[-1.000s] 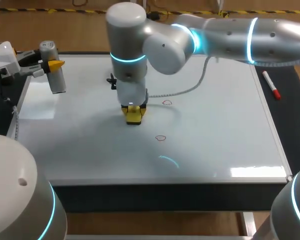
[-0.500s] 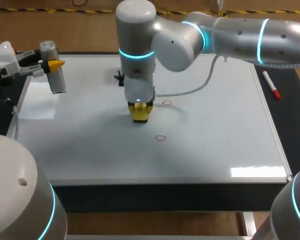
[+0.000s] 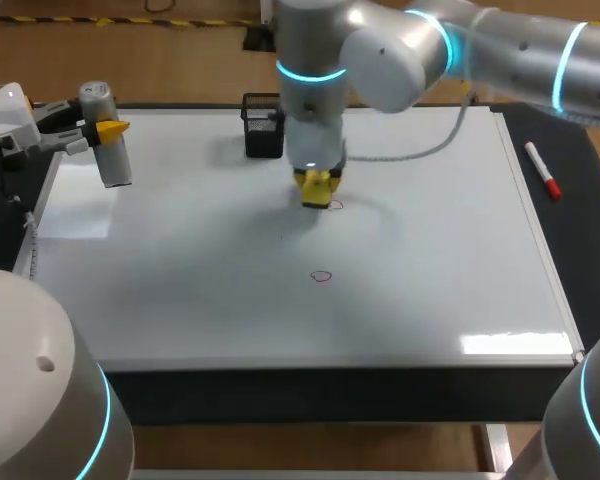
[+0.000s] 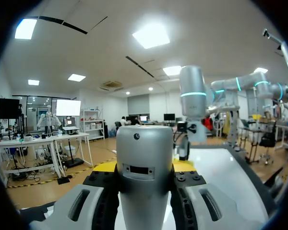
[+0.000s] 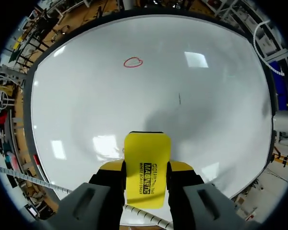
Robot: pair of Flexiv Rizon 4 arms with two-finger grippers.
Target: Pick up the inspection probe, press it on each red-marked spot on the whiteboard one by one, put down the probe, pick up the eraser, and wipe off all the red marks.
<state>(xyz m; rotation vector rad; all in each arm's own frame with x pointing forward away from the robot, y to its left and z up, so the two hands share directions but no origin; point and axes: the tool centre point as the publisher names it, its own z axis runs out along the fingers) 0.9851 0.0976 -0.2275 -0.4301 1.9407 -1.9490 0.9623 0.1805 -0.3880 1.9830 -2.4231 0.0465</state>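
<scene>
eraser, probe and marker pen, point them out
eraser (image 5: 147, 167), right wrist view, its yellow face
probe (image 3: 115, 162), head view, its grey body
marker pen (image 3: 538, 165), head view, its white barrel

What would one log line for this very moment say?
right hand: shut on eraser, beside upper red mark | left hand: shut on probe | lower red mark: unwiped

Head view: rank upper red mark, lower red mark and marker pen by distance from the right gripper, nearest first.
1. Upper red mark: right beside the right gripper.
2. Lower red mark: nearer the front of the whiteboard.
3. Marker pen: off its right edge.
</scene>
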